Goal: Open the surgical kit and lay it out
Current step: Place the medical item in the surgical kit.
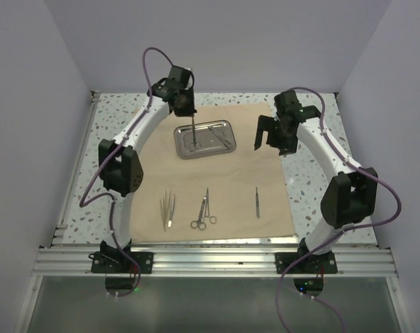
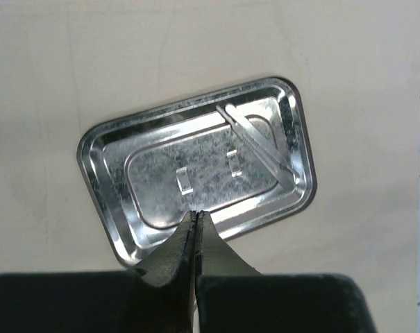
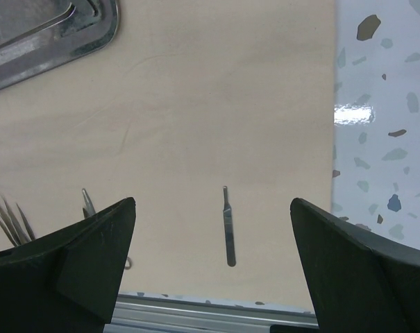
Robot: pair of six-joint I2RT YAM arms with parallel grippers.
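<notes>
left gripper pinched shut on 1 slim instrument hanging upright, ring handles in the air above the steel tray, probably to carry it to the cloth wrap row; right gripper spread wide, idle, with the probe under its gap.

Overhead camera high behind, wrist cameras close, facing down, all sharing tray

The left arm and right arm have white links, black joints and purple cables; the right gripper is black.
</notes>
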